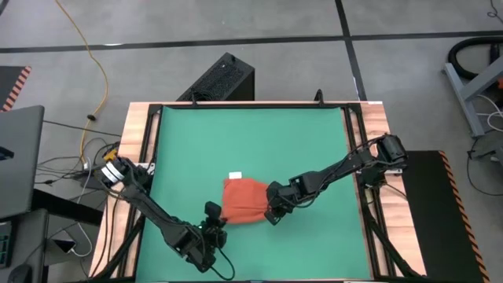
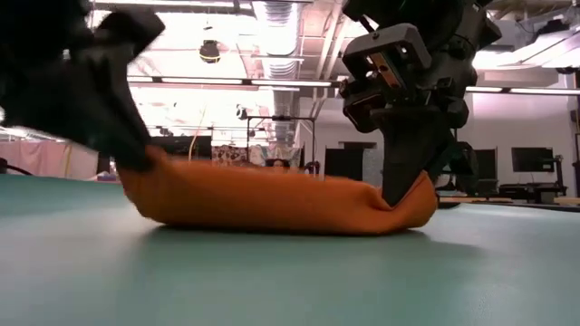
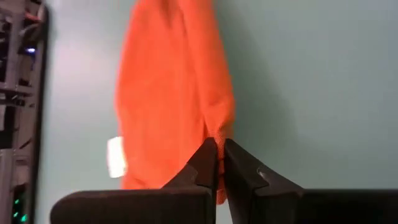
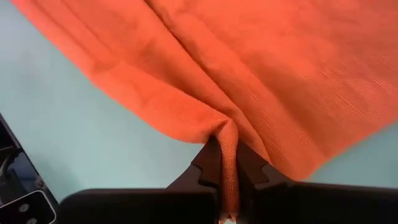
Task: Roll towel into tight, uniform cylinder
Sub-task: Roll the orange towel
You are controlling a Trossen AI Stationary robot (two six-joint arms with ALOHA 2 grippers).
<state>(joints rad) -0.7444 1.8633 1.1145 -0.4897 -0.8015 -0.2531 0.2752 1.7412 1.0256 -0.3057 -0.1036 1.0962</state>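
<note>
High view: towel (image 1: 240,201) sits just below mat centre, toward 6 o'clock on the green mat (image 1: 251,134), bunched into a rough folded slab, white tag (image 1: 234,176) at its 12 o'clock edge

My left gripper (image 1: 214,222) is at the towel's 7 o'clock corner, fingers pressed together on a thin bit of the cloth edge, as my left wrist view shows (image 3: 215,163)

My right gripper (image 1: 272,211) is at the towel's 4 o'clock corner, fingers pinching a raised ridge of fabric (image 4: 227,174)

Low view: cloth (image 2: 272,201) lies long and low, sagging between both pinched ends; no cylinder

Judgement: early stage. Both near corners look secured; the rolling itself is all left, plus tightening and evening the ends
</note>
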